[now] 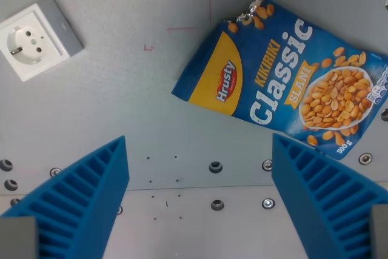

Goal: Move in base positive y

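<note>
The blue ribbed gripper hangs above the surface with its two fingers spread wide at the lower left and lower right of the frame, holding nothing. The task names no object, only a sideways motion of the arm.

The main risk, as I judge it, is height. If the arm travels too low, a finger could catch the glossy blue foil bag of Hrusty Classic peanuts in the upper right, or the white square wall socket on its grey plate in the upper left, and drag it.

The surface is a flat pale grey metal table with faint red marks, and a row of bolts along a seam in the lower part. Nothing of the room shows.
</note>
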You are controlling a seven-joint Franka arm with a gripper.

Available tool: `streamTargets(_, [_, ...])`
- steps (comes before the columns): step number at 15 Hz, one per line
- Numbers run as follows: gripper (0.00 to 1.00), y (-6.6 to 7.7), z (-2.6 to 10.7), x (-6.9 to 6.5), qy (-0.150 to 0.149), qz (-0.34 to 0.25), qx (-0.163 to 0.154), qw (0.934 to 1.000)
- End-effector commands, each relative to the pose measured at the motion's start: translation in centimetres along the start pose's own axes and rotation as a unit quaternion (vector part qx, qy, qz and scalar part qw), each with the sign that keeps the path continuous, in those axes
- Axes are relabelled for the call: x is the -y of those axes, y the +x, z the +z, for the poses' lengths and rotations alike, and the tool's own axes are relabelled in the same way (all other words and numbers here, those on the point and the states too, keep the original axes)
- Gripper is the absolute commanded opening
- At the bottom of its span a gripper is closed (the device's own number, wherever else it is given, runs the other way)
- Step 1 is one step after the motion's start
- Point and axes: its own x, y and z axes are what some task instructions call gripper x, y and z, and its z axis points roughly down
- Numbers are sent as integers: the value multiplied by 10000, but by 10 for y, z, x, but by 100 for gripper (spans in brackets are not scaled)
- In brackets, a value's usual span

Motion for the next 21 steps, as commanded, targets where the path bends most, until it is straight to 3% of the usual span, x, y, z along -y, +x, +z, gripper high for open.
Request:
streamTargets(1, [100,0,-2,5,-1,-2,-21,10000])
streamTargets(21, [100,1,-2,105,-1,-2,-21,10000])
